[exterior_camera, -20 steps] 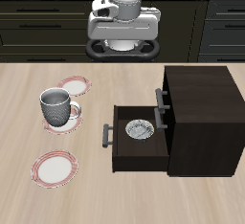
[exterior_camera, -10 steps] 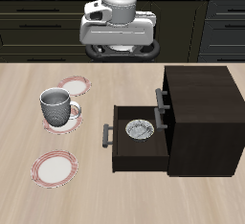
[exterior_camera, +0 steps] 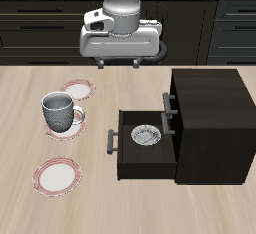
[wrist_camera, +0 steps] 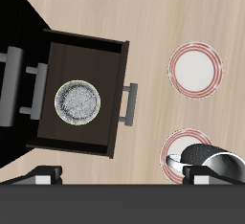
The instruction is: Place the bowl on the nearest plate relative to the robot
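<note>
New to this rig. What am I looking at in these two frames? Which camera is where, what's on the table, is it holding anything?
These are simulator renders of a robot arm at a wooden table. The exterior view looks at it from the front and above; the arm's hand hangs high over the table's back. The wrist view looks straight down from that hand, turned half a turn against the other.

On the table stands a dark cabinet with its drawer pulled open. Inside lies the bowl, also seen at. Beside the cabinet are three pink-rimmed plates: the farthest-back plate, one under a grey mug, and one nearest the front edge.

The hand holds nothing. Its fingers are open.
</note>
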Robot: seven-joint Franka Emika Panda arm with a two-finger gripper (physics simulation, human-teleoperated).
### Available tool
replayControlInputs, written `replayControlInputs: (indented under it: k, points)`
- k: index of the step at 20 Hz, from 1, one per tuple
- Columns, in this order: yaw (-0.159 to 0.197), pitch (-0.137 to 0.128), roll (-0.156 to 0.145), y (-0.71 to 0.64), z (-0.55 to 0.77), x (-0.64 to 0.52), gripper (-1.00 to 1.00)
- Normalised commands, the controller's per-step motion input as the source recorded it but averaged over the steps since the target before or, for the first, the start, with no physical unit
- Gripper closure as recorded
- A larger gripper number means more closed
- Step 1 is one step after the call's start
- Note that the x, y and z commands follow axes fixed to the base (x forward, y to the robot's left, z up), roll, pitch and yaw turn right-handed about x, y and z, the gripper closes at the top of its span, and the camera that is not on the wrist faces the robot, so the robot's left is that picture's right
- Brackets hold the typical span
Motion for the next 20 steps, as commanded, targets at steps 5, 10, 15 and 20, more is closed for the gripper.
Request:
replayControlInputs:
  k: [5,10,15,20]
  points:
    - [0.036,-0.005,0.028,0.03,-0.01,0.2,-1.0]
    - [0.02,-0.027,0.008,-0.03,0.03,0.21,-1.0]
    - [0.065,-0.009,0.002,0.0,0.01,0.02,-1.0]
    - [0.172,0.0,0.012,0.05,0.01,0.0,-1.0]
